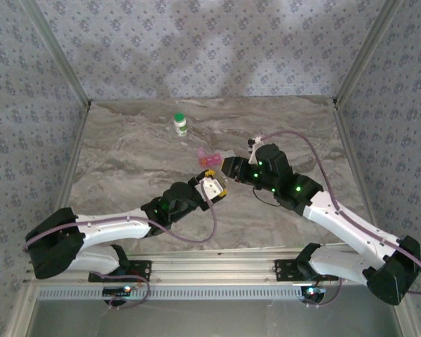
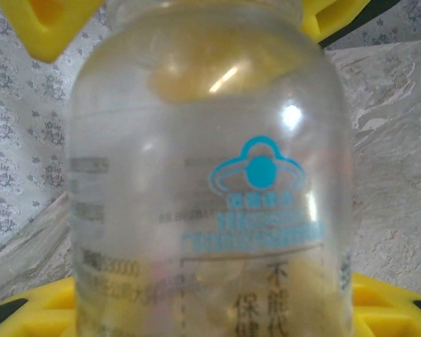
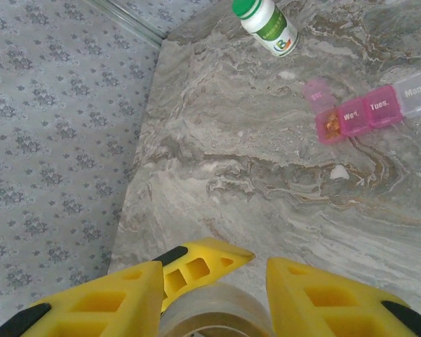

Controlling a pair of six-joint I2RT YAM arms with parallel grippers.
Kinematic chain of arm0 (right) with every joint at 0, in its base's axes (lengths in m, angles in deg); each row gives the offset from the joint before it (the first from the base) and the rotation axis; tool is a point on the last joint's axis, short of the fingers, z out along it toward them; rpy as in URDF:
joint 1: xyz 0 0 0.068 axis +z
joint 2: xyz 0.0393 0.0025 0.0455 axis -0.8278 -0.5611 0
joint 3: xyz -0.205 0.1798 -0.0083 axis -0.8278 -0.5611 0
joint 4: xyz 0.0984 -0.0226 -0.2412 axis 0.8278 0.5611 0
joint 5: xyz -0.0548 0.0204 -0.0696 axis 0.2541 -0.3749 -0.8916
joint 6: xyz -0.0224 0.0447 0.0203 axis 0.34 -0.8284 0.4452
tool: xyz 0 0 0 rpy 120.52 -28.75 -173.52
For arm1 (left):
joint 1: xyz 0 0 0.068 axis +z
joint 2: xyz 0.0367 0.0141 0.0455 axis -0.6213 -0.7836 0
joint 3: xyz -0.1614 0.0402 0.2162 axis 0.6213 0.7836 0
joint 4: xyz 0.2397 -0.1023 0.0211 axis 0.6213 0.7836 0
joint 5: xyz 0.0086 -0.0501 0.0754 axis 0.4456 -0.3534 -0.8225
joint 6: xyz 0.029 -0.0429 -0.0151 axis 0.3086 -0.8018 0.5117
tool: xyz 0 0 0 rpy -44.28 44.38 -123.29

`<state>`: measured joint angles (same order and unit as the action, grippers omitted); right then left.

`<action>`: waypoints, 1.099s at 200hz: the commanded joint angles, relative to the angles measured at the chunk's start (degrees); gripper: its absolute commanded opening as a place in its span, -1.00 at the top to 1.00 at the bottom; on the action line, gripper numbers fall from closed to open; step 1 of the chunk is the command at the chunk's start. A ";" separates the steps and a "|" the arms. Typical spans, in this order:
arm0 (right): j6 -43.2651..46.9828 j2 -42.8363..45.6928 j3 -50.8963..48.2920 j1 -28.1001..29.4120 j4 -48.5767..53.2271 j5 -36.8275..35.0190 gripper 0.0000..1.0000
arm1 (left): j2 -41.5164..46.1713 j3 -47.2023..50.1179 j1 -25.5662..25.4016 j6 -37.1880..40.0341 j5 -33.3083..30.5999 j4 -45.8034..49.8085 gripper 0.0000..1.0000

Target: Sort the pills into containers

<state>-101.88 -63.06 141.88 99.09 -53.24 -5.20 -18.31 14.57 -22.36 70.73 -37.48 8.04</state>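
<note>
On pill case [image 3: 368, 111] — Wed., Tues., Mon.; on vial [image 2: 210, 182] — 不能代.

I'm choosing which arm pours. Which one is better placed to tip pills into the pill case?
Left, likely: the left gripper holds the clear bottle of pills near the pill case; the right gripper jaws just straddle its top.

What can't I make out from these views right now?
- Left wrist: pill count in the clear vial; blurred, too close to the lens.
- Right wrist: whether the right gripper clamps the vial's top; the bottom edge cuts it off.
- Right wrist: the pill case end; cut off by the right edge.
</note>
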 commanded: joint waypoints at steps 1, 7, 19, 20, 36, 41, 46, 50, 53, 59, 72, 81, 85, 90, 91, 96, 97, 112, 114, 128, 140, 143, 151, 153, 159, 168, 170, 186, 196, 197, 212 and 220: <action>1.47 -0.97 1.82 1.62 1.95 3.66 0.73 | 2.34 -2.10 -3.66 3.05 11.68 -13.54 1.00; 2.33 -0.91 2.06 1.68 2.84 3.00 0.73 | 2.50 -2.20 -3.65 2.94 11.69 -13.30 1.00; 3.98 -0.97 2.53 1.72 4.48 2.12 0.73 | 2.87 -2.06 -3.65 2.85 11.64 -13.36 1.00; 4.07 -0.97 2.54 1.71 4.61 2.03 0.73 | 2.88 -2.04 -3.65 2.84 11.66 -13.37 1.00; 5.61 -1.27 2.97 1.78 5.75 1.95 0.73 | 3.57 -1.85 -3.65 2.67 11.81 -13.33 1.00; 5.97 -1.39 3.15 1.86 6.08 1.81 0.72 | 3.83 -1.91 -3.68 2.66 11.90 -13.05 1.00; 6.11 -1.54 3.25 2.08 6.29 1.52 0.72 | 4.02 -1.93 -3.65 2.59 11.96 -12.72 1.00; 6.35 -1.65 3.19 2.25 6.31 1.27 0.71 | 4.16 -2.00 -3.65 2.53 12.03 -12.47 1.00; 6.47 -1.72 3.15 2.42 6.26 1.07 0.71 | 4.25 -2.09 -3.73 2.49 12.10 -12.26 1.00; 6.69 -1.80 2.94 2.85 6.15 0.56 0.70 | 4.37 -2.27 -3.65 2.40 12.14 -11.79 1.00; 6.98 -2.28 2.03 3.89 4.75 -0.54 0.69 | 4.61 -2.47 -3.65 2.10 12.19 -11.44 1.00; 6.90 -2.59 0.65 4.51 2.56 -0.66 0.69 | 4.68 -2.22 -3.65 1.86 12.04 -12.28 1.00; 6.97 -2.83 -0.44 4.69 0.96 -0.39 0.68 | 4.78 -2.01 -3.65 1.74 11.84 -12.85 1.00; 6.74 -3.10 -1.63 4.75 -0.88 0.09 0.68 | 4.81 -1.79 -3.61 1.69 11.70 -13.72 1.00; 6.68 -3.13 -1.91 4.76 -1.28 0.26 0.68 | 4.82 -1.73 -3.63 1.65 11.65 -13.86 1.00; 6.04 -3.45 -2.98 4.68 -2.81 0.89 0.68 | 4.90 -1.45 -3.66 1.69 11.60 -14.56 1.00; 5.94 -3.48 -3.20 4.68 -3.12 0.97 0.68 | 4.95 -1.47 -3.65 1.69 11.60 -14.72 1.00; 5.00 -4.65 -4.72 4.60 -4.67 1.51 0.68 | 5.42 -1.23 -3.65 2.07 11.62 -15.19 1.00; 4.99 -4.82 -4.75 4.66 -4.60 1.49 0.68 | 5.50 -1.21 -3.65 2.12 11.67 -15.09 1.00; 5.39 -5.60 -4.84 4.66 -4.33 2.01 0.68 | 6.06 -1.23 -3.65 2.60 12.00 -14.71 1.00; 5.82 -5.87 -5.31 4.55 -6.35 5.02 0.68 | 6.57 -1.15 -3.65 3.23 12.03 -14.31 1.00; 5.83 -5.94 -5.27 4.52 -7.00 5.88 0.68 | 6.73 -1.14 -3.66 3.41 12.03 -14.18 1.00; 6.10 -6.19 -4.93 4.36 -7.35 8.29 0.68 | 6.98 -1.22 -3.67 4.06 12.15 -13.57 1.00; 6.39 -6.28 -4.70 4.40 -7.18 8.88 0.68 | 7.02 -1.27 -3.68 4.24 12.17 -13.30 1.00; 7.44 -6.56 -3.52 4.37 -5.86 10.01 0.68 | 7.05 -1.53 -3.69 4.56 12.13 -12.39 1.00; 9.70 -6.98 -1.54 4.40 -2.37 10.30 0.66 | 7.04 -1.97 -3.67 4.83 12.19 -11.11 1.00; 10.21 -7.02 -1.13 4.45 -1.78 10.28 0.65 | 7.03 -2.05 -3.66 4.85 12.16 -10.93 1.00; 13.12 -6.74 0.51 4.38 1.19 10.34 0.60 | 7.24 -2.07 -3.65 4.28 12.80 -11.03 1.00; 13.20 -6.12 0.25 4.36 0.85 10.59 0.54 | 7.34 -1.95 -3.65 3.86 13.15 -11.34 1.00; 13.21 -6.09 0.22 4.34 0.77 10.61 0.53 | 7.36 -1.94 -3.65 3.83 13.16 -11.35 1.00; 13.14 -5.04 -0.29 4.32 0.34 10.44 0.49 | 7.56 -1.77 -3.65 3.50 13.09 -11.53 1.00; 12.85 -4.35 -0.48 4.12 0.21 9.81 0.49 | 7.64 -1.68 -3.65 3.41 12.95 -11.49 1.00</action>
<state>-91.08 -65.80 142.32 101.54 -55.16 -2.25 -13.48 17.50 -22.45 69.66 -38.02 10.82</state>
